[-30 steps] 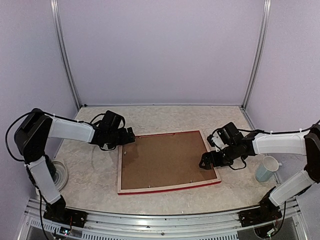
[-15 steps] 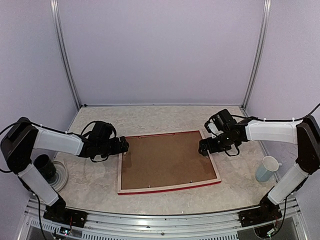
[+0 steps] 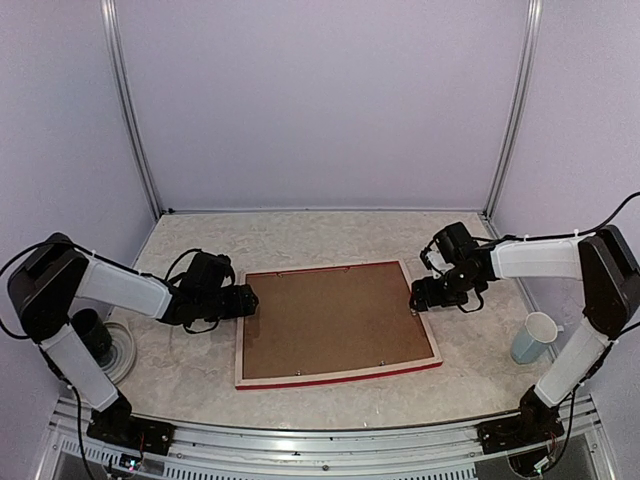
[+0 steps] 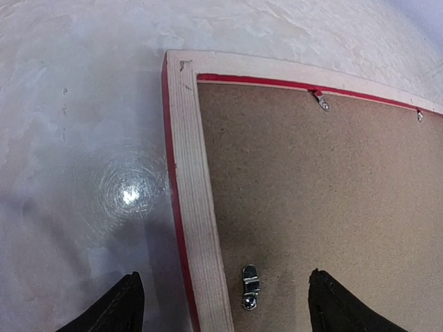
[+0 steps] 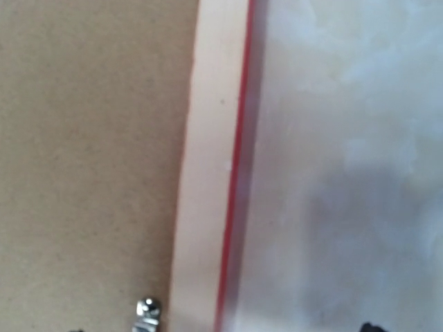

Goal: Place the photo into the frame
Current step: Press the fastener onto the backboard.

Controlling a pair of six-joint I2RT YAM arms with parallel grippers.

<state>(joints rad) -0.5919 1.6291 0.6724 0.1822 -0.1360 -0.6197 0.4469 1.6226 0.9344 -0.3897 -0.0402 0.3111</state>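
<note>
Top external view: the frame point(image 3: 340, 374) lies face down in the middle of the table point(image 3: 300, 235), its pale wood edges up and a thin red line showing along its near side, with the brown backing board point(image 3: 330, 320) filling it. The left gripper point(image 3: 248, 300) sits low at the frame's left rail, near the far corner. In the left wrist view its fingertips point(image 4: 121, 308) stand wide apart, one over the table and the other over the board, with the rail and a small metal clip point(image 4: 250, 286) between them; nothing is clamped. The right gripper point(image 3: 418, 298) hangs at the right rail. In the right wrist view only dark tips show at the bottom edge, far apart, so its jaws are spread too, the rail between them. A pale mug point(image 3: 533, 337) stands well to the right, a dark cup point(image 3: 90, 335) on a white plate point(image 3: 122, 350) to the left.
</note>
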